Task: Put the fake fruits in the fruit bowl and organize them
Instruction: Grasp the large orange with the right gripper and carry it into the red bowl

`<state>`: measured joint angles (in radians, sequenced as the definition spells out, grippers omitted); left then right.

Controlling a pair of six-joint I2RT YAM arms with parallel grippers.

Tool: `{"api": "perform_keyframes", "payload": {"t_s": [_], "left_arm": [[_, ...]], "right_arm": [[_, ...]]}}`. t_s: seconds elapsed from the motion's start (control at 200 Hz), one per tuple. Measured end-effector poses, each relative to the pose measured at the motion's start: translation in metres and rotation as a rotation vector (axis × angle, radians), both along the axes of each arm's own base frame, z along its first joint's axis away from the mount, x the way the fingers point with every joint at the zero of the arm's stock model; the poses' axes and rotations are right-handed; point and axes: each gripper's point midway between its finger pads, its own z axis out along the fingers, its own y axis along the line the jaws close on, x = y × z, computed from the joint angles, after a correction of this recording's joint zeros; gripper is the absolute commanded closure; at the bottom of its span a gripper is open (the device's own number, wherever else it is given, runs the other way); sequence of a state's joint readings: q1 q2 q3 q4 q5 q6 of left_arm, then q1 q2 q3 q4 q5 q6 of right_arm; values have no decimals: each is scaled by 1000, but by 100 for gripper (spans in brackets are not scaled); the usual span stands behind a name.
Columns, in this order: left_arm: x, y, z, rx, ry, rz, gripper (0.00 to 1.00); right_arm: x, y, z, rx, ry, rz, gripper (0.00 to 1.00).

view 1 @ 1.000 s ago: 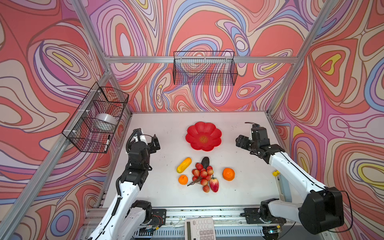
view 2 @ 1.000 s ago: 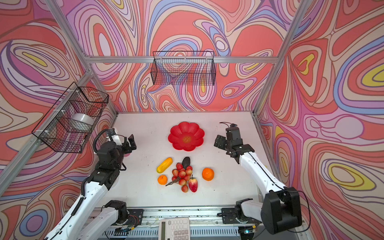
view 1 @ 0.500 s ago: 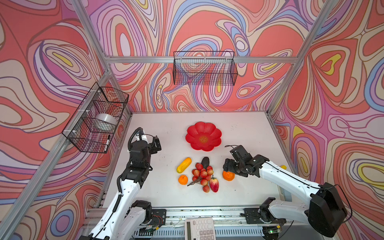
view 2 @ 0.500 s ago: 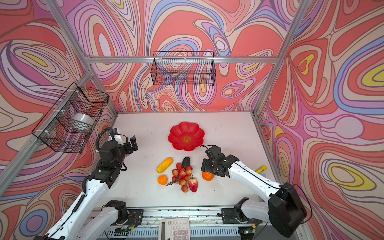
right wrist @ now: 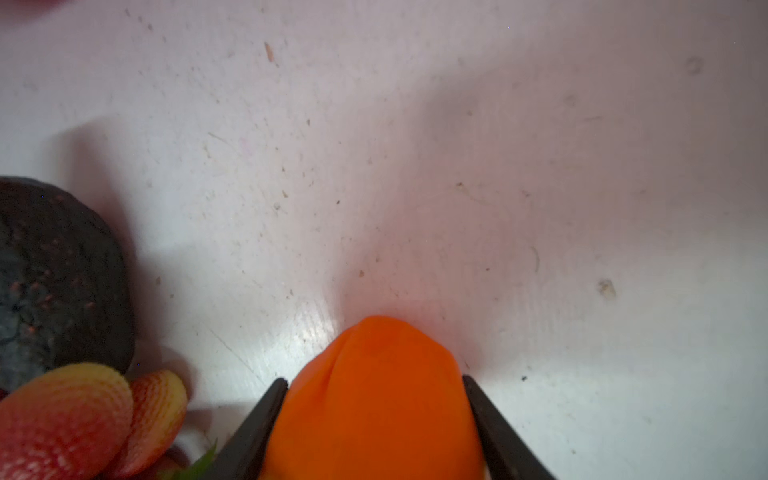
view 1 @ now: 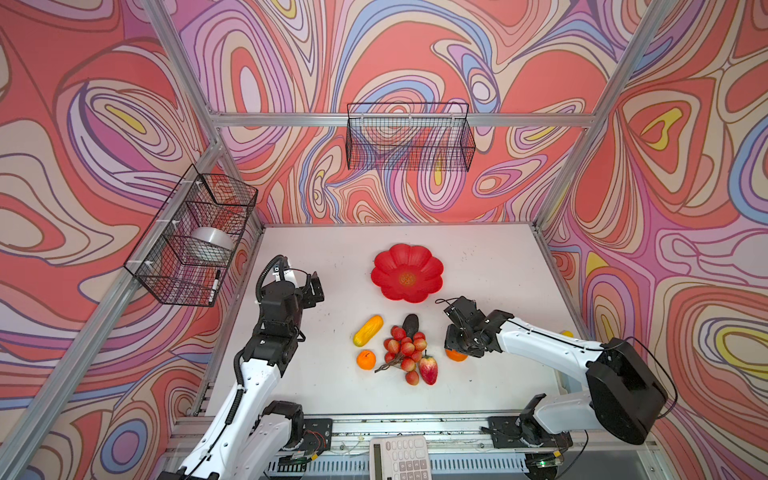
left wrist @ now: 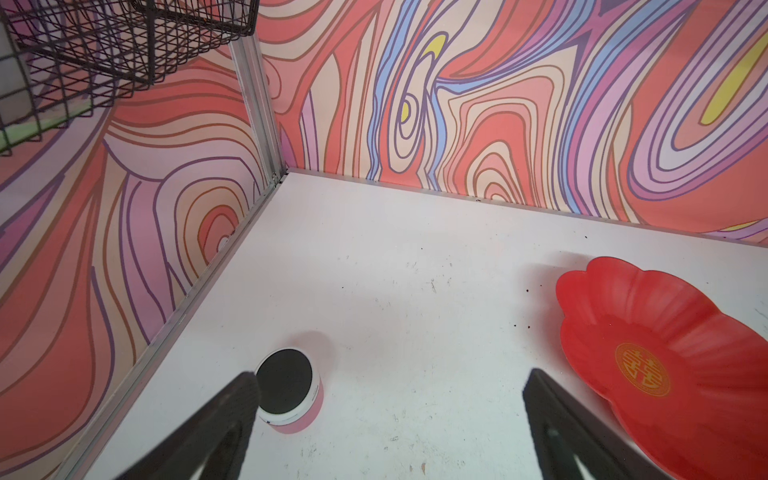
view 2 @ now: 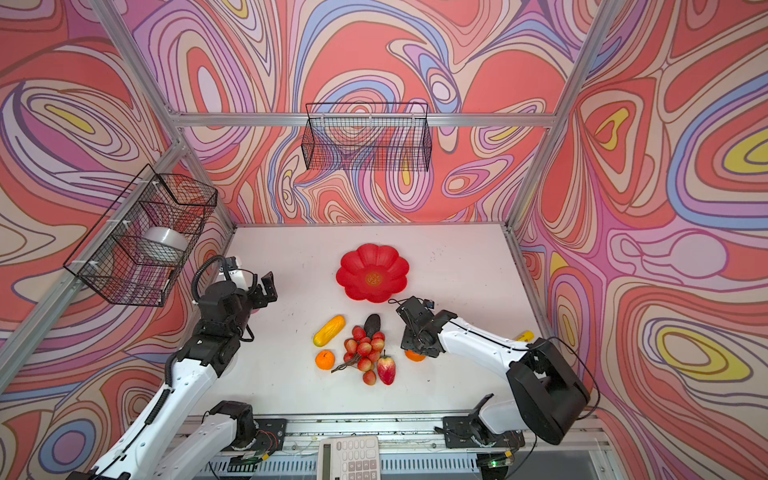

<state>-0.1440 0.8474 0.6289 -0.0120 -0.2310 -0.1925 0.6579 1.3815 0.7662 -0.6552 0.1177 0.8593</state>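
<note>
One left basket of black wire hangs on the left wall with a white roll inside. The left gripper hovers near the table's left edge, its jaws spread wide with nothing between them. In the left wrist view, one pink puck with a black top stands on the table just beside one finger.

Six fake fruits are gathered in one group toward the front middle of the table.
- One yellow-orange long fruit lies farthest left.
- One small orange sits just beside it, nearer the front edge.
- One berry cluster on a brown stem comes next.
- One dark oval touches the cluster's far side.
- One strawberry touches its front right.
- The sixth fruit, the larger orange, sits apart to the right of the cluster, at table level.

The single fruit bowl stands at mid-table, between the group and the back edge. Its yellow centre shows fully, and all six fruits are outside it. One back basket hangs on the back wall above it. One calculator lies just past the table's front edge.

The right gripper points down over the larger orange. In the right wrist view its two dark fingers press against opposite sides of the fruit, partly closed to that width. One small yellow thing at the right edge is partly hidden behind that arm.
</note>
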Motion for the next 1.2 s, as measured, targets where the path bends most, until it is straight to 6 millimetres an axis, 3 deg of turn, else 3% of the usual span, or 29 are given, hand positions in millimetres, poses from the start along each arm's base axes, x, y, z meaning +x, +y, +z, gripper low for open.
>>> {"api": "perform_keyframes", "payload": {"t_s": [0.08,0.18,0.32,0.451,0.526,0.601,0.806,1.041,1.197], "left_arm": [[1,-1,-1,-1,4,-5,0],[2,-3,-3,-5,11,-14,0],[4,-5,-3,-10,17,-28,0],[4,-7,0,-13,14,-38,0],[4,-7,2,-11,10,-39,0],[4,-7,2,-9,10,-39,0],[4,-7,0,-2,23,-41,0],[3,-8,-2,-2,32,-44,0],[5,-9,-5,-2,50,-48,0]], "right_arm": [[9,-3,20,-26,-46,8,49],[39,9,68,-21,-166,38,50],[97,40,136,-12,-352,108,50],[158,75,157,-49,-440,192,50],[193,94,152,-64,-460,237,50],[223,106,134,-79,-450,274,50],[277,111,78,-109,-380,323,50],[288,117,30,-127,-304,373,47],[285,120,9,-134,-266,389,35]]}}
